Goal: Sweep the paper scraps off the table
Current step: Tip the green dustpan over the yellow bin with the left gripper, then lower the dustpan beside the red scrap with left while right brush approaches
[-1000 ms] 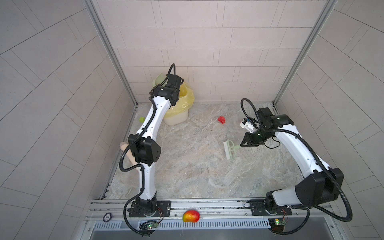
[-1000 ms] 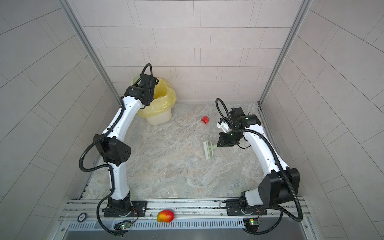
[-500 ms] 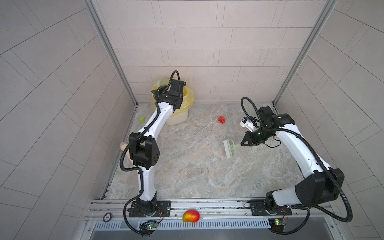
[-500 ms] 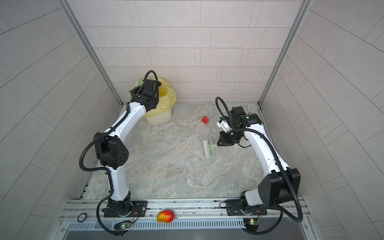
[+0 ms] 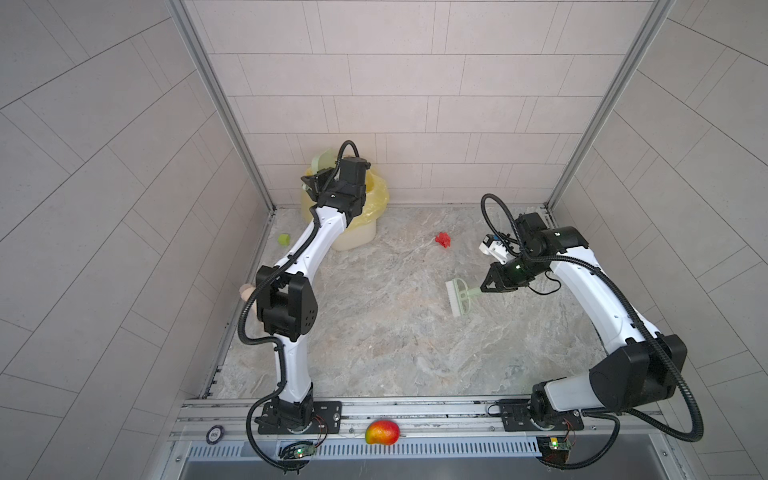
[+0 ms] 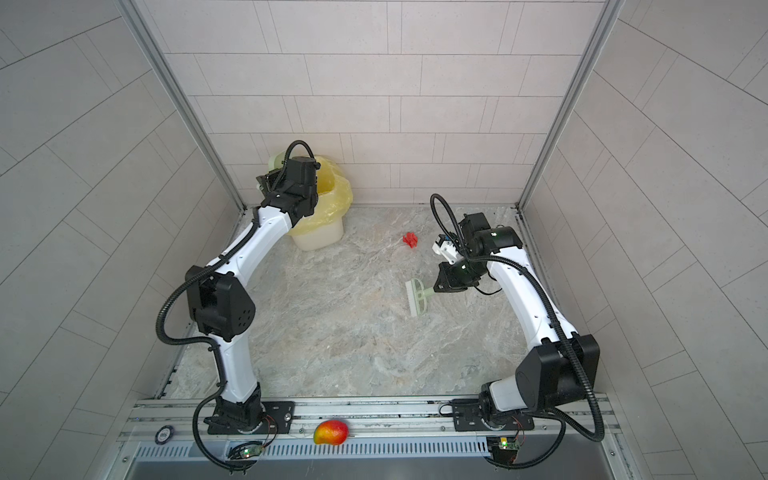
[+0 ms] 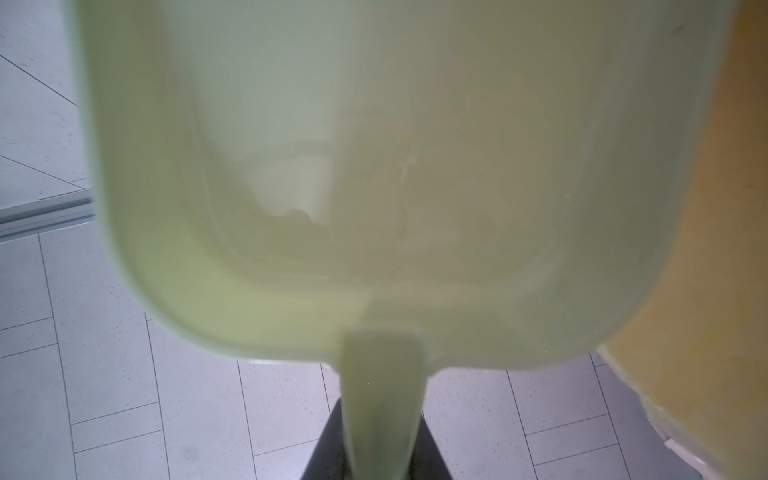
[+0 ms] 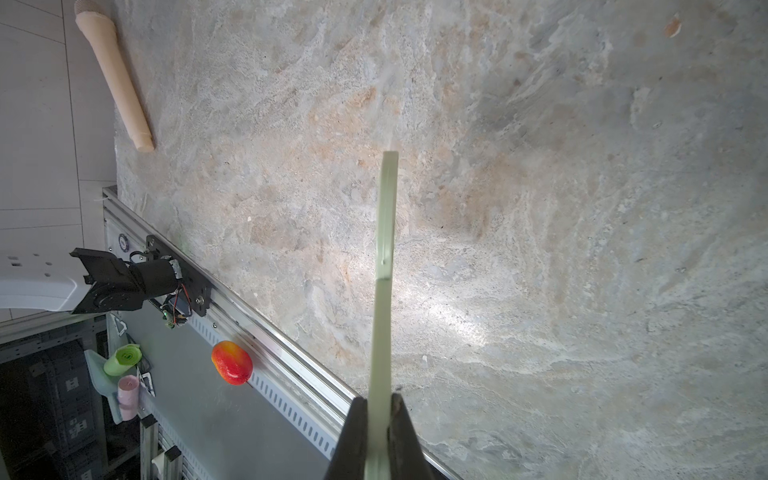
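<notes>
A pale green dustpan (image 7: 374, 166) is held by its handle in the left gripper (image 7: 381, 449). The gripper's dark jaws are closed to a narrow gap, one on each side of the handle. In both top views the dustpan is seen lifted above the bin (image 5: 357, 237), which is lined with a yellow bag (image 5: 376, 199) and stands in the back left corner of the table (image 5: 374, 332). In the left wrist view the pan is blurred, so what lies in it cannot be told.

A pale green brush (image 5: 459, 297) is gripped by its thin handle in the right gripper (image 5: 488, 286). The jaws are closed on the handle. The brush head is held over the right half of the table, with its bristles turned towards the left arm. Whether the bristles touch the surface cannot be told.

One red paper scrap (image 5: 443, 240) is seen lying on the table near the back wall. It is placed between the bin and the right arm's wrist, apart from the brush head.

A lime-green cube (image 5: 284, 239) is found on the table just left of the bin. A beige rod (image 8: 116, 79) is laid along the left edge. A mango (image 5: 382, 432) is set on the front rail between the two arm bases.
</notes>
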